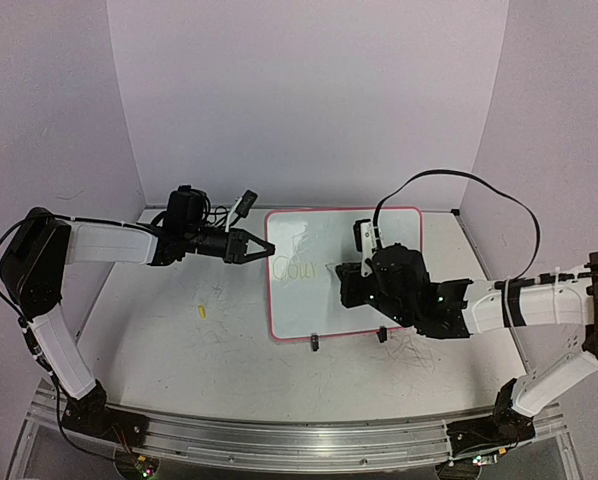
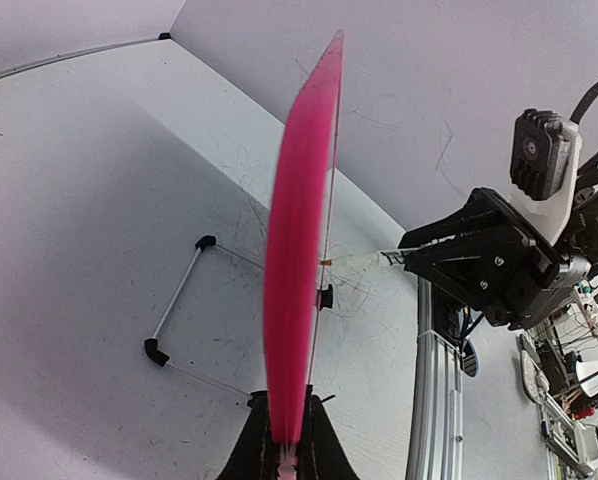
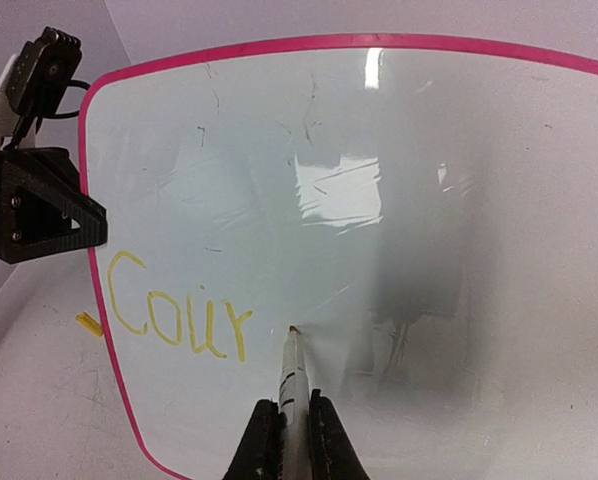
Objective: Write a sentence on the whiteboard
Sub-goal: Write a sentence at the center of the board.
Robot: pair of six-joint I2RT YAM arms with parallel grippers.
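Right wrist view: our right gripper (image 3: 291, 425) is clamped on a marker (image 3: 290, 365), its tip against the whiteboard (image 3: 429, 150) just right of the sentence (image 3: 179, 318), which reads "Cour". Our left gripper (image 1: 261, 250) pinches the board's left rim. The board stands mid-table (image 1: 179, 340), towards the far edge.

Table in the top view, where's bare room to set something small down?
Free: the white table front-left, bordered by left arm, small yellow scrap and metal rail. Crowded: around the pink-rimmed glossy whiteboard, left gripper clamping its edge, right gripper holding a marker to it.
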